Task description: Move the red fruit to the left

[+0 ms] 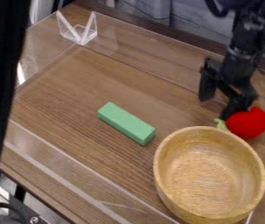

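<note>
The red fruit (pixel 249 122) lies on the wooden table at the right edge, just past the far rim of the wooden bowl (pixel 167 150), with a bit of green leaf showing on its left side. My gripper (pixel 226 99) points down and stands open just above and to the left of the fruit. Its fingers (pixel 207 86) are spread, with nothing between them. The right finger comes down close to the top of the fruit; I cannot tell if it touches.
A green rectangular block (pixel 126 122) lies mid-table, left of the bowl. A clear plastic stand (pixel 79 29) sits at the far left corner. Transparent walls border the wooden table (pixel 76 87).
</note>
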Controlling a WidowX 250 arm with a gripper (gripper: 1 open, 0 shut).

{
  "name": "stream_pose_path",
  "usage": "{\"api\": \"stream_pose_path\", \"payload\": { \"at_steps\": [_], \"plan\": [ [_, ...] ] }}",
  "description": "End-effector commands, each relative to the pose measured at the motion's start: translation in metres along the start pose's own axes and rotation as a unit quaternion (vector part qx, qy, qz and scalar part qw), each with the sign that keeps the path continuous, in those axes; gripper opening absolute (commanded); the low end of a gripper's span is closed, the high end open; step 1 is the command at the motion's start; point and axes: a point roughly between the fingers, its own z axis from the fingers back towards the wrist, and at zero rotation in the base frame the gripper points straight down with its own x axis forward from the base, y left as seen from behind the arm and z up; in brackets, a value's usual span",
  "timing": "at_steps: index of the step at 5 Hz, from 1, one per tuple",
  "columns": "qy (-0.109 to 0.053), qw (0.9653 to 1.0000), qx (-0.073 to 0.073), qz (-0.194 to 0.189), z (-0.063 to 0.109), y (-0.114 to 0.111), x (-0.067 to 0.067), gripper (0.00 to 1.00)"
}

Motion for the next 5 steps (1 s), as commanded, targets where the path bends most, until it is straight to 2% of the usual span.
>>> {"api": "stream_pose_path", "payload": {
  "at_steps": [1, 2, 3, 5],
  "plan": [
    [-0.019, 0.9997, 0.005, -0.011, 0.008, -0.01, 0.013, 1.0],
    [-0.021, 0.9997, 0.006, -0.009, 0.005, -0.007, 0.013, 0.0],
    [-0.024, 0.9997, 0.005, -0.006, 0.003, -0.004, 0.012, 0.0],
    [-0.046, 0.9975, 0.012, 0.053, 0.045, -0.001, -0.006, 0.0]
  ]
}}
